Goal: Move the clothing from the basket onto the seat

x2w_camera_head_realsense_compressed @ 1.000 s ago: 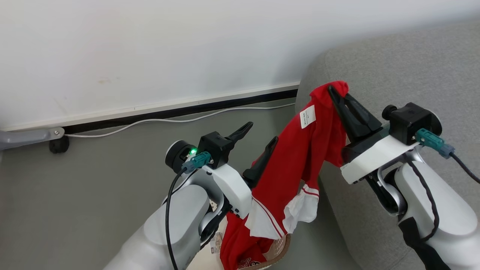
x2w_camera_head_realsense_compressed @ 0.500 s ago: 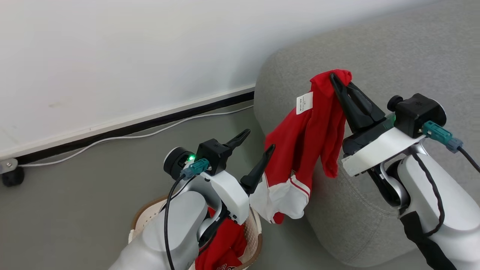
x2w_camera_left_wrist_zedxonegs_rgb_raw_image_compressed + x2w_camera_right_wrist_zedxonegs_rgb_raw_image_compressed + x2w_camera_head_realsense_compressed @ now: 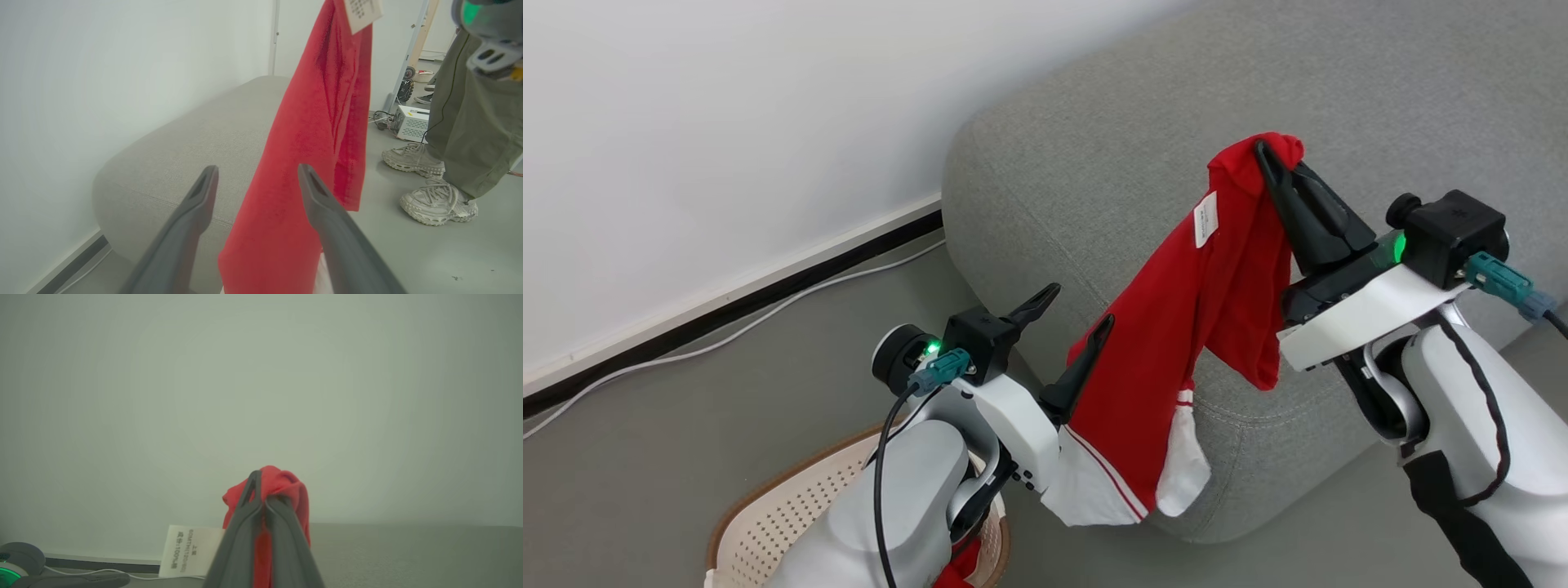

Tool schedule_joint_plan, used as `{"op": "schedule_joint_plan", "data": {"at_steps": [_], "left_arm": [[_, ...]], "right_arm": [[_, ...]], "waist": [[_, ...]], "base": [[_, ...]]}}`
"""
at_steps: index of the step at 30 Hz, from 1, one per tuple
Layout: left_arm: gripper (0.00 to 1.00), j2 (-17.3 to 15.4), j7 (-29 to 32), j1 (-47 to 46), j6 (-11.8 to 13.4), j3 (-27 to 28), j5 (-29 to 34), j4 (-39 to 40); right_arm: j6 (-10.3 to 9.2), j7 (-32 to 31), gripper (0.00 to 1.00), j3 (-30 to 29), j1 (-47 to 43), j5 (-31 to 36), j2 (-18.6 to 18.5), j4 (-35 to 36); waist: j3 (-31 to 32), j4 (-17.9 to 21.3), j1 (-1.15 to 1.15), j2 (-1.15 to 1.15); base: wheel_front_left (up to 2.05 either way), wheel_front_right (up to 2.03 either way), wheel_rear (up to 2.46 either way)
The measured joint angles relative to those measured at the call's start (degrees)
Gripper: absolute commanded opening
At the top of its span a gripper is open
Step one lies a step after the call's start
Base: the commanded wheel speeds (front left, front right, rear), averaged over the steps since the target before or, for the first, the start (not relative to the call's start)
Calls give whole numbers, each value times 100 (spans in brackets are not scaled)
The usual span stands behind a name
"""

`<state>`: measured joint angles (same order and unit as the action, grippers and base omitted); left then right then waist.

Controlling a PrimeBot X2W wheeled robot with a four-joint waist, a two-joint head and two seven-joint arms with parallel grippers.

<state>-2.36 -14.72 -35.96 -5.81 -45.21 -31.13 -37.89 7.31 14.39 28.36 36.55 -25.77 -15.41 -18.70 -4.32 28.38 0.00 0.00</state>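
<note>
My right gripper is shut on the top of a red piece of clothing, which hangs in the air in front of the grey seat's rounded end. A white label shows near its top and white striped trim at its hem. My left gripper stands open, its right finger against the hanging cloth. The left wrist view has the clothing hanging past my open left gripper, with the seat behind. In the right wrist view, my right gripper pinches red clothing. The basket sits lower left, red clothing at its edge.
A white wall with a dark skirting and a white cable run behind the basket. A person's legs and pale shoes stand on the grey floor beside the seat, near a white box.
The head camera has swung toward the seat, so the basket now sits lower left in the picture. The held clothing has come up clear of the basket. Both grippers keep their states.
</note>
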Motion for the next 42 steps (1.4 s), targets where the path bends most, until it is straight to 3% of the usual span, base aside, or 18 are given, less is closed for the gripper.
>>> {"op": "schedule_joint_plan", "data": {"at_steps": [13, 19, 28, 37, 42], "left_arm": [[100, -8, 0, 30, -74, -89, 87, 178], [100, -21, 0, 31, -77, -122, 267, 318], [100, -36, 0, 31, -120, -113, 661, 714], [100, -77, 0, -77, -125, -296, 851, 817], [100, -124, 0, -279, -126, -415, 958, 771]], "right_arm": [[0, 1, 0, -493, 10, 156, -407, 216], [1, 1, 0, -715, 433, 387, -693, 42], [2, 2, 0, -939, 1552, 673, -1070, -732], [3, 3, 0, -1506, 2654, 1289, -1548, -1489], [11, 29, 0, -1707, 3663, 1600, -2000, -2276]], "waist": [[-243, 263, 0, 0], [-483, 281, 0, 0], [-1039, 238, 0, 0], [-1723, -81, 0, 0], [-2292, -352, 1, 0]], "base": [[0, 0, 0], [0, 0, 0], [0, 0, 0], [0, 0, 0], [0, 0, 0]]}}
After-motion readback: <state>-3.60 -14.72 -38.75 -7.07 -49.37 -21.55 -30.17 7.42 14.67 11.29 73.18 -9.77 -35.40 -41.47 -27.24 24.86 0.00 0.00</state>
